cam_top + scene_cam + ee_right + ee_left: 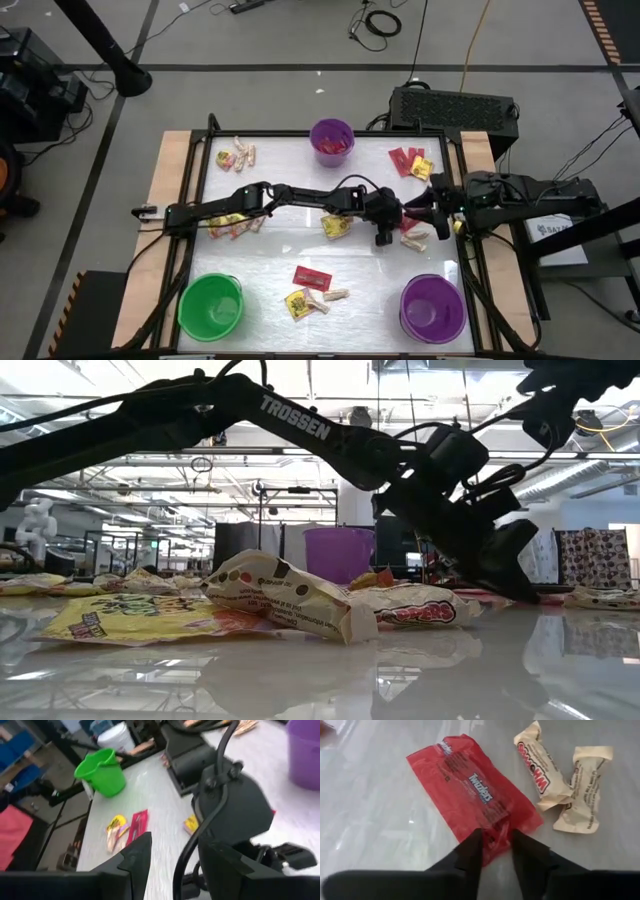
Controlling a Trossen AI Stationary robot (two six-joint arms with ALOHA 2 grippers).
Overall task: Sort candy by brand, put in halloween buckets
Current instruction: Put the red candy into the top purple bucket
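1. Three kinds of candy lie scattered on the table (300, 250): flat red packets, yellow packets with dark print, and pale tan pieces with twisted ends.
2. One red packet (475, 795), glossy and crinkled with white "Twizzlers" lettering, lies flat under the left gripper (496, 845); its near end sits between the two dark fingers, which stand narrow on either side of it, though a firm pinch is not clear.
3. Two tan pieces (560, 785) with red print lie just beside that packet, touching each other.
4. Seen from above, the left gripper (383, 232) reaches across to the table's right half, and the right gripper (432, 208) waits just beside it with its fingers parted and nothing between them.
5. More sweets sit in small groups: near the far left corner (237, 156), under the left arm (232, 226), at the centre (336, 226), at the far right (412, 163), and at the near middle (312, 290).
6. A purple bucket (332, 141) stands at the far edge with red packets inside, a green bucket (211, 305) at the near left corner, and a second purple bucket (432, 308) at the near right corner.
7. The tabletop is white and shiny, reflecting light, with wooden side strips and a dark frame.
8. Beyond it, the low view shows a large open workshop with ceiling lights, racks and pipes.
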